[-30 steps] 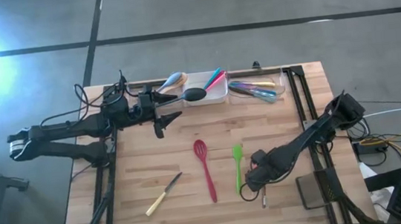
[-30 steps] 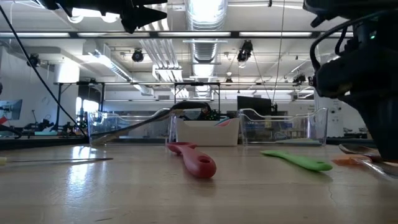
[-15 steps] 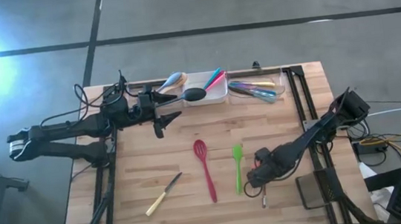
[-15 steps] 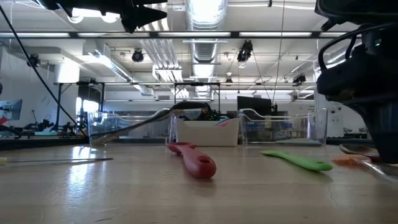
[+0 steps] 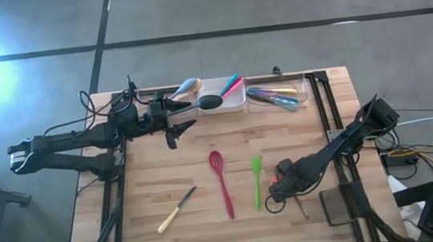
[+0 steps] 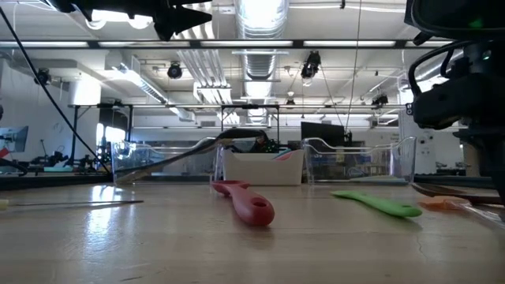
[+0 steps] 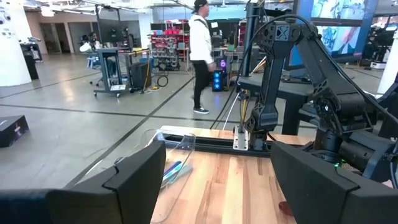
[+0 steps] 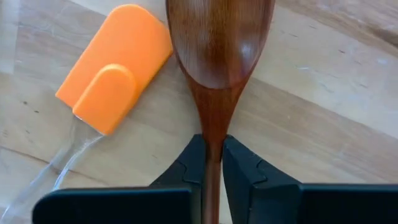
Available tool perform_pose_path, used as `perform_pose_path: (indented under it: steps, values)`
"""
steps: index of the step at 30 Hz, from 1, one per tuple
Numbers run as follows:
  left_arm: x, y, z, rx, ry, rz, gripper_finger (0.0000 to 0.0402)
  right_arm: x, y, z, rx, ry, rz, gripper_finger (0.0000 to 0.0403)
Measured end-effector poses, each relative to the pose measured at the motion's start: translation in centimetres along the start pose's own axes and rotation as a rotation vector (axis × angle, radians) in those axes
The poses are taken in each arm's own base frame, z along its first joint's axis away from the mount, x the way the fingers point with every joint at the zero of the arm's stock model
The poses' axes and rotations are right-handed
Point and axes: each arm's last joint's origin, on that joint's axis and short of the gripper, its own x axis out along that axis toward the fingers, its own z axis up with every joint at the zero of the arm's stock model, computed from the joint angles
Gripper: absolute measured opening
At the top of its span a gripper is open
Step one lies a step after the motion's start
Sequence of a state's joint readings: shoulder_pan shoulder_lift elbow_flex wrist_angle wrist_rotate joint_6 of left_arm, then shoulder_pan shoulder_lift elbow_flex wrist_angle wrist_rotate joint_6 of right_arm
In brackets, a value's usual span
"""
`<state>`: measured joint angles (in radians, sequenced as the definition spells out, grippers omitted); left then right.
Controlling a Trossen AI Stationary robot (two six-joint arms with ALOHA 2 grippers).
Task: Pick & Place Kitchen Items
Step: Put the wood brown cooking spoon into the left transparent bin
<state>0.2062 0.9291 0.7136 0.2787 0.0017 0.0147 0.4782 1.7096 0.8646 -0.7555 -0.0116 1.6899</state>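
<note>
A wooden spoon (image 8: 217, 50) lies near the tabletop's right edge, its neck pinched between the closed fingers of the right gripper (image 8: 212, 163), beside an orange spatula (image 8: 115, 62) with a clear handle. We judge the grasp made, so next comes a lift toward the trays at the far edge (the left gripper (image 5: 175, 128) waits there, jaws apart).

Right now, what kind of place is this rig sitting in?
Probably a robotics lab or workshop: exposed ceiling ducts and strip lights overhead, equipment carts on a bare concrete floor, and a person walking past beyond the wooden table.
</note>
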Motion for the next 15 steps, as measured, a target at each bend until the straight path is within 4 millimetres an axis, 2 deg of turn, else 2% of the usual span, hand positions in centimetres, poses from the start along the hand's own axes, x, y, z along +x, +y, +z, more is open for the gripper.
perform_pose_path:
  steps: [8, 15]
  values:
    - [0.0, 0.0, 0.0, -0.013, 0.000, 0.000, 0.0296, -0.6, -0.3, 0.0, -0.028, 0.014, -0.004, 0.0017]
    - [0.0, 0.0, 0.0, -0.015, 0.003, -0.001, 0.0296, -3.0, -1.7, 0.2, -0.032, -0.007, -0.084, 0.0014]
